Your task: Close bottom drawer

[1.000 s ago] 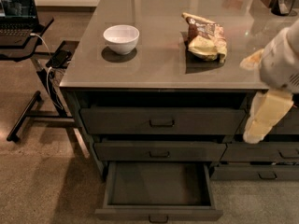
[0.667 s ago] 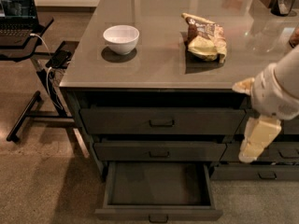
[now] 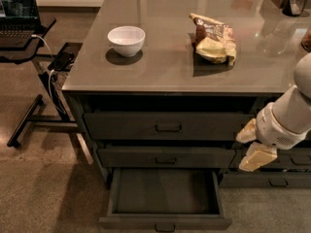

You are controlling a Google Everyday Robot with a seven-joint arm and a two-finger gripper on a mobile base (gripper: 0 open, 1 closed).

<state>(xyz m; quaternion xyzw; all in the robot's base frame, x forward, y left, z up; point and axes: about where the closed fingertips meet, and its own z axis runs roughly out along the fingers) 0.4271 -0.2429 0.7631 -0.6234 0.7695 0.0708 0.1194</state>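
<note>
While the bottom drawer [image 3: 165, 193] stands pulled well out toward the near side, my gripper [image 3: 252, 148] hangs off to its right, level with the middle drawer [image 3: 165, 158]. It is about half open; I cannot tell whether it is closing. I'd bring it lower and nearer, round the front, then push squarely at the pull [image 3: 164, 226] so the drawer runs straight. Since a second ago the gripper has dropped and drifted left; the drawer hasn't moved.
</note>
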